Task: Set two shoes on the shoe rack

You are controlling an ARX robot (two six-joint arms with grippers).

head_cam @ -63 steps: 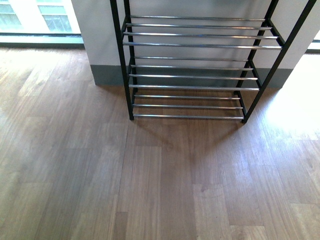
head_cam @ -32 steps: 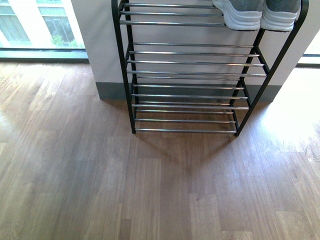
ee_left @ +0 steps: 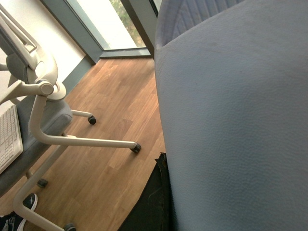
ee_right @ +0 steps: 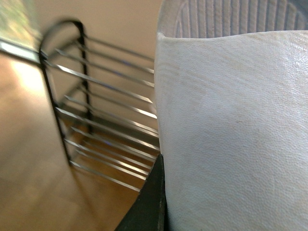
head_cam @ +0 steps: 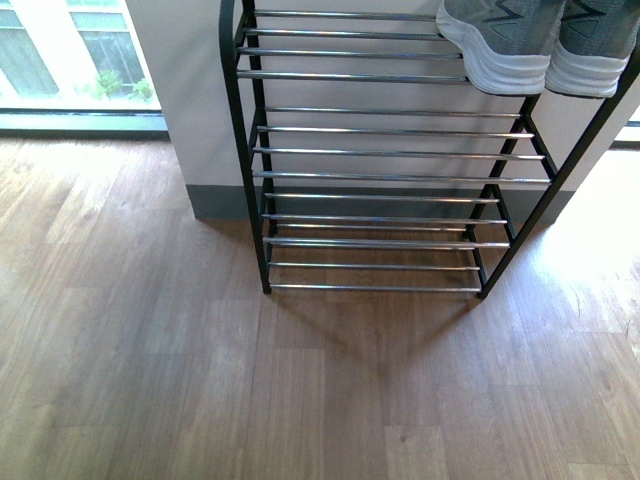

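Observation:
The black shoe rack stands against the wall in the front view, and it shows blurred in the right wrist view too. Two grey shoes with white soles sit side by side on an upper tier at the rack's right end, their tops cut off by the frame. Neither arm shows in the front view. My left gripper and right gripper are shut on something pale and leathery. In each wrist view a dark finger edge lies against a broad leathery surface that fills the right half of the picture.
Wooden floor spreads in front of the rack. A pale wall pillar stands behind it, with windows to the left. The left wrist view shows a white-framed office chair on castors and a keyboard.
The front view has shifted: the rack sits lower in the picture, and the two shoes on its upper tier have come into view at the top right.

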